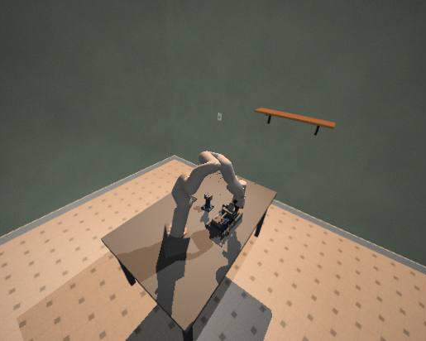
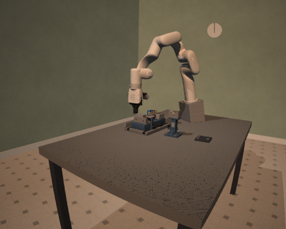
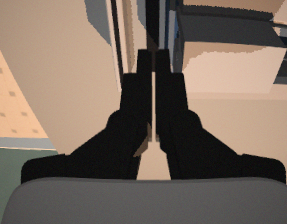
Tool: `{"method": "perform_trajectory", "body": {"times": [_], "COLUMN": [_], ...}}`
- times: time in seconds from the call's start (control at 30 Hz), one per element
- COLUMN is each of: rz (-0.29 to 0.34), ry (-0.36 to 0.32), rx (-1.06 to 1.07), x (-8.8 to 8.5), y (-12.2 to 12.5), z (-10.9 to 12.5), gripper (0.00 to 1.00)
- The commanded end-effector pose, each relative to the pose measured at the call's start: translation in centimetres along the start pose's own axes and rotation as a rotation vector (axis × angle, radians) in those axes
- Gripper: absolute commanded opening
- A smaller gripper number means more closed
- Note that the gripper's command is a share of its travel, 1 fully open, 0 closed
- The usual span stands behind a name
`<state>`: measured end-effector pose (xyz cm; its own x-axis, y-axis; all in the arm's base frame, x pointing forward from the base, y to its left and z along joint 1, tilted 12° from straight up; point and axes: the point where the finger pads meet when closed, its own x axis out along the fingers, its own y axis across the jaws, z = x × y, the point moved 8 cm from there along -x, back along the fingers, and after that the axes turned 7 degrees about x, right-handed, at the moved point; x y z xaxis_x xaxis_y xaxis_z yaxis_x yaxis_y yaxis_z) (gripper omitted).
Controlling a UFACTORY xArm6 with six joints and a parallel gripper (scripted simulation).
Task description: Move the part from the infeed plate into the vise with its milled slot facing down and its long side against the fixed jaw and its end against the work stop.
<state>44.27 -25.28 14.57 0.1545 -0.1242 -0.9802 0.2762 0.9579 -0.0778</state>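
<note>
The hand (image 2: pixel 135 111) hangs just above the vise's (image 2: pixel 146 123) left end, fingers pressed together on nothing, perhaps to nudge the block. That block isn't clearly visible; the dark plate (image 2: pixel 203 138) on the desk (image 2: pixel 157 167) looks bare.

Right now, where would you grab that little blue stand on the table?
Probably take the blue stand by its thin upright post, coming from the side: the post is narrow, while its foot lies wide and flat on the table. The jaws are shut and empty, so they must open first.
</note>
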Motion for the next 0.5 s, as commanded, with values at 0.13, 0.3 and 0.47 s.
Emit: {"method": "perform_trajectory", "body": {"times": [0.13, 0.3, 0.47], "rz": [-0.001, -0.001, -0.001], "ry": [-0.004, -0.004, -0.004], "rx": [0.0, 0.0, 0.0], "x": [-0.09, 0.01, 0.14], "y": [-0.03, -0.03, -0.03], "z": [0.13, 0.13, 0.13], "gripper": [0.0, 0.0, 0.0]}}
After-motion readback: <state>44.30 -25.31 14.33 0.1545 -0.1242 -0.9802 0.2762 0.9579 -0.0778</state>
